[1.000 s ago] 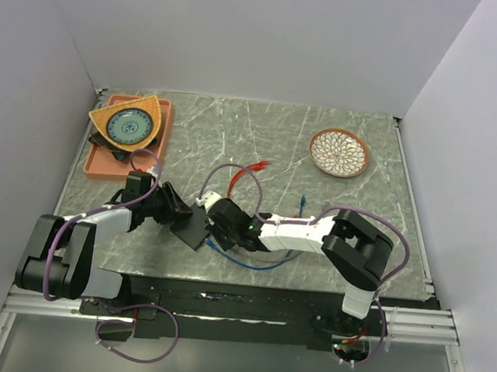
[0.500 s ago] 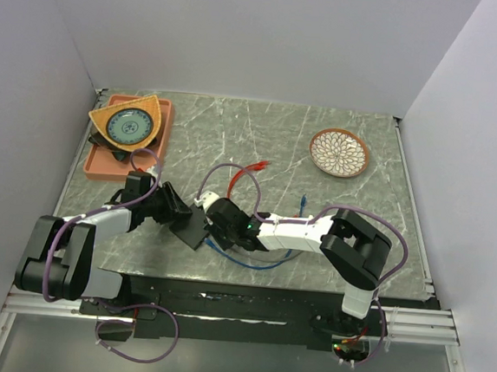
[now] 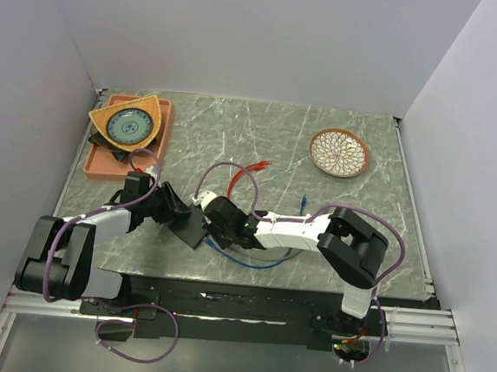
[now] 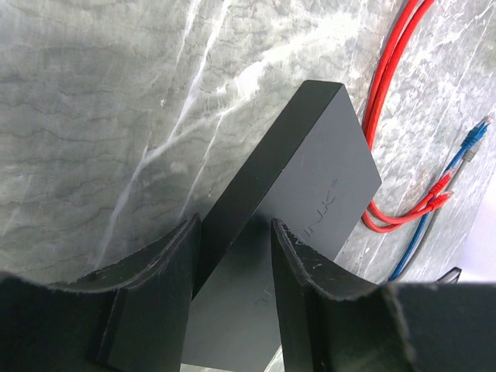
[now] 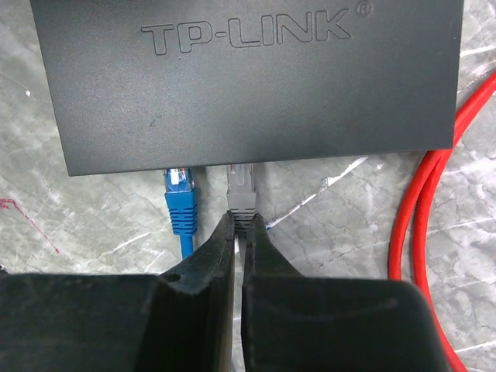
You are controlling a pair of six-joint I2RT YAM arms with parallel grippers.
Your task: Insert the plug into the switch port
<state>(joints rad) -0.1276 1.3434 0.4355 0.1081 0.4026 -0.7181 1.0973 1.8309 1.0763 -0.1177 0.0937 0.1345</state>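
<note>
Right gripper [image 5: 239, 225] pinches grey plug [image 5: 241, 190]; left gripper [image 4: 234, 226] clamps the flat matte-black switch [image 4: 302, 170].

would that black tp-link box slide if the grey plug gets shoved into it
Probably, if free: the black box looks thin and light, lying flat on the smooth marble table. The left claw appears clamped across its edge, which should brace it. It looks rigid, so the grey plug shouldn't flex it.
</note>
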